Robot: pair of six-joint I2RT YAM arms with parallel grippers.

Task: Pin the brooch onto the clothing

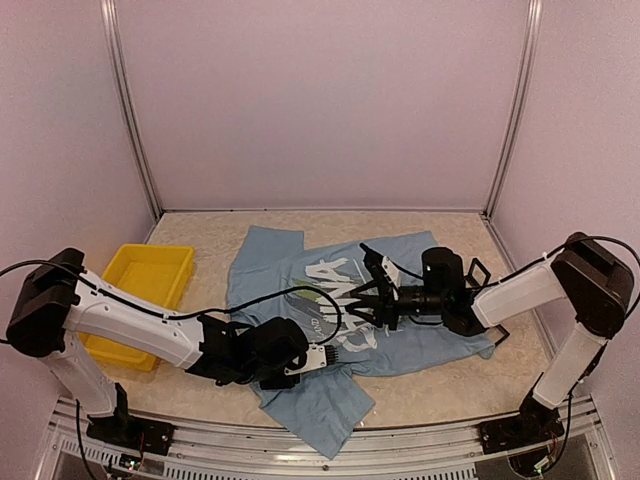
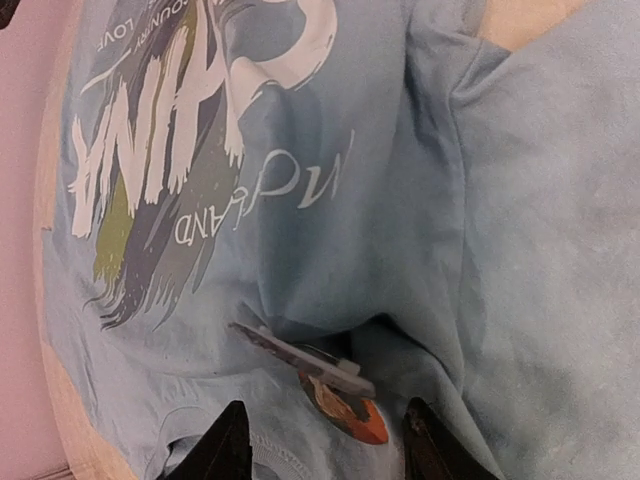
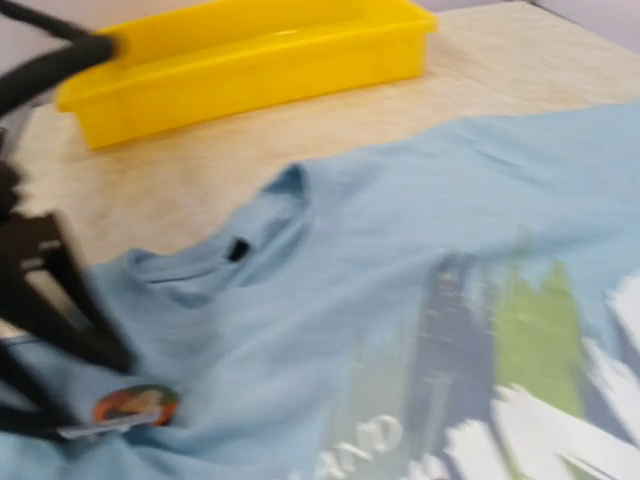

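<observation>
Step in hand, as I judge it: seating the brooch [image 2: 345, 412] on the T-shirt [image 2: 520, 250], high on the chest above the "CHINA" print, near a fold. State: my left end effector [image 2: 325, 447] is open, its two dark tips parted on either side of the brooch and just short of it, holding nothing. The brooch lies face-up on the cloth, orange disc showing, with a pale flat bar just beside its upper edge; I cannot tell whether the pin has gone through the fabric. My right end effector [image 1: 365, 292] hangs over the print, near the brooch; from above its fingers look spread, with nothing in them. The shirt lies spread on the counter [image 1: 440, 385], rumpled around the brooch. To do this well: use the right side to press the cloth flat beside the brooch, close the left on the disc's rim rather than the bar, and keep it level so the fold is not caught.
</observation>
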